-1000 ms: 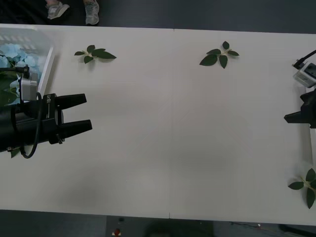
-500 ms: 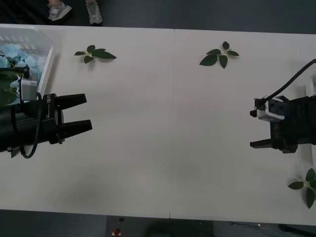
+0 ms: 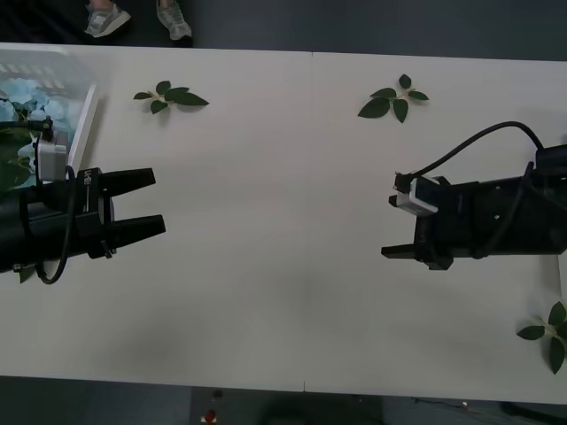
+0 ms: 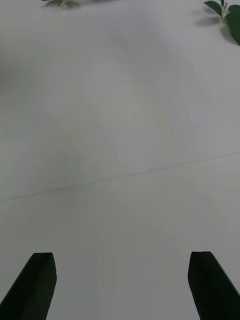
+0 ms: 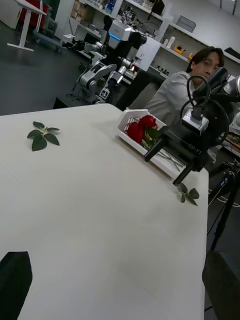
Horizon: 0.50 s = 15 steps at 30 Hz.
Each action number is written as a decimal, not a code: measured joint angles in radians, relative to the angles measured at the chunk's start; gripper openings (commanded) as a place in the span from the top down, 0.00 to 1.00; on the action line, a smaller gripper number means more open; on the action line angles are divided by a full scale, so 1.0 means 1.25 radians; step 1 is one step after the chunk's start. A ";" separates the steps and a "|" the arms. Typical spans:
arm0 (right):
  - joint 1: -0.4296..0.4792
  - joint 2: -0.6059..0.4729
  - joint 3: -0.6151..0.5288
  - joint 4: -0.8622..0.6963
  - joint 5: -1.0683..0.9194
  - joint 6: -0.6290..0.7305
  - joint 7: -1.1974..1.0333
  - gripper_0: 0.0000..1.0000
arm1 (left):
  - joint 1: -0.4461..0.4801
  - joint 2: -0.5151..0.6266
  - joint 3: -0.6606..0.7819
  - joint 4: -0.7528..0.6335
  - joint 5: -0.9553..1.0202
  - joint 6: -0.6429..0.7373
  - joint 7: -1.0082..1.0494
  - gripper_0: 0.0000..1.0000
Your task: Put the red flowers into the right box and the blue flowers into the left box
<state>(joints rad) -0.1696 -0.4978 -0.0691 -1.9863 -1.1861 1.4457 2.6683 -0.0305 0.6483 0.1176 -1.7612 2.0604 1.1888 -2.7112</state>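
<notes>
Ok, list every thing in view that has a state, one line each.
Pale sky-blue flower clusters: lying inside the left box.
Deep-red roses: lying inside the right box.
Large white translucent left box: holding the blue flowers.
White plastic right box: holding the roses.
Left pincer: open, empty, above the table.
Right pincer: open, empty, above the table.
Loose green leaf sprigs: flat on the white table.

White table (image 4: 120, 125), thin seam across it; right gripper (image 4: 122, 287) fingers spread; leaf sprig (image 4: 227, 12) beyond.
</notes>
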 measured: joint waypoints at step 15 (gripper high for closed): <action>-0.046 0.080 0.005 0.095 0.003 0.000 0.000 0.23 | 0.000 0.000 0.000 0.000 0.000 0.000 0.000 0.00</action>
<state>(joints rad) -0.2270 -0.3973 -0.0623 -1.8670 -1.1825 1.4459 2.6686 -0.0305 0.6483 0.1176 -1.7612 2.0604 1.1888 -2.7112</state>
